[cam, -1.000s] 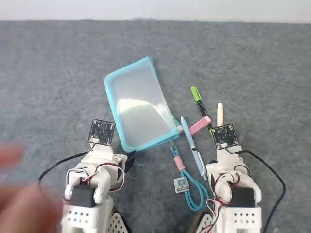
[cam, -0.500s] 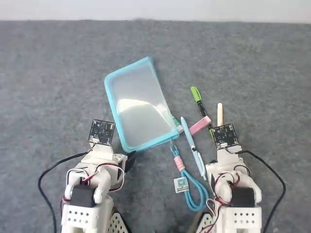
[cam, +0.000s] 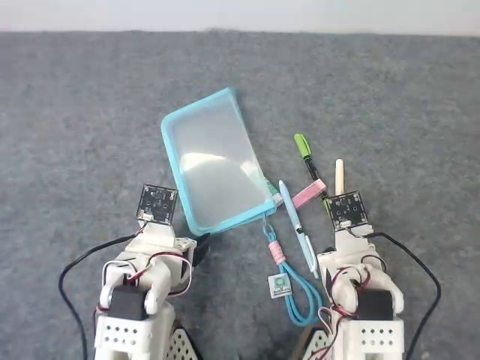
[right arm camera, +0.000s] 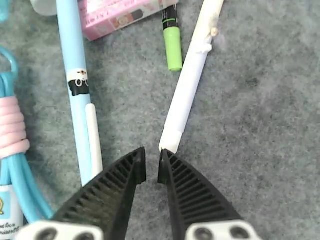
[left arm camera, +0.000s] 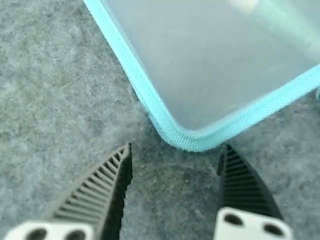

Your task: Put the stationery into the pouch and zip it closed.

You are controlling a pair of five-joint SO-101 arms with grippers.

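A translucent pouch (cam: 214, 161) with a teal edge lies flat on the grey carpet. To its right lie a green marker (cam: 303, 148), a pink eraser (cam: 308, 194), a cream pen (cam: 339, 176) and a light blue pen (cam: 298, 223). My left gripper (left arm camera: 177, 152) is open, just short of the pouch's near corner (left arm camera: 190, 142). My right gripper (right arm camera: 152, 152) is shut and holds nothing. Its tips rest just before the near end of the cream pen (right arm camera: 192, 80). The blue pen (right arm camera: 75, 75), the eraser (right arm camera: 120, 15) and the marker (right arm camera: 172, 45) lie beyond and beside it.
A teal strap with a pink wrap and a small tag (cam: 289, 281) runs from the pouch's zipper end back between the two arms. Bare grey carpet spreads on the left, right and far sides, up to a white wall.
A blurred hand at the left edge one second ago has gone. Both arms, the pouch and the stationery have stayed put.
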